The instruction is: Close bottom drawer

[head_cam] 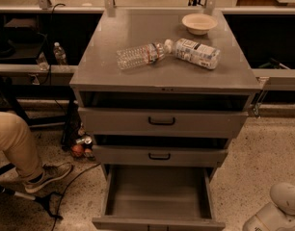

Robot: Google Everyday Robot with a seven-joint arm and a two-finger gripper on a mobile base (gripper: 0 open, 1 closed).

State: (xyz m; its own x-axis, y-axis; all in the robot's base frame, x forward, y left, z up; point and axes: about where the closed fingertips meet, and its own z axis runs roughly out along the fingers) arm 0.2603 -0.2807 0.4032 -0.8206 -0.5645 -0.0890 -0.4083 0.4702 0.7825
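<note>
The bottom drawer [158,198] of the grey metal cabinet [113,47] is pulled far out toward me, and its inside is empty. Its front edge [157,222] lies at the lower edge of the view, and its handle is cut off there. The middle drawer [159,156] and the top drawer [162,121] above it stand slightly out, each with a black loop handle. A white part of my arm [281,210] shows at the bottom right, to the right of the open drawer. My gripper is out of view.
On the cabinet top lie a clear water bottle [140,55], a bottle with a white label [198,53] and a pale bowl [199,23]. A person's leg [12,143] and shoe [46,176] are at the left. Cans and cables [80,146] lie on the floor by the cabinet's left side.
</note>
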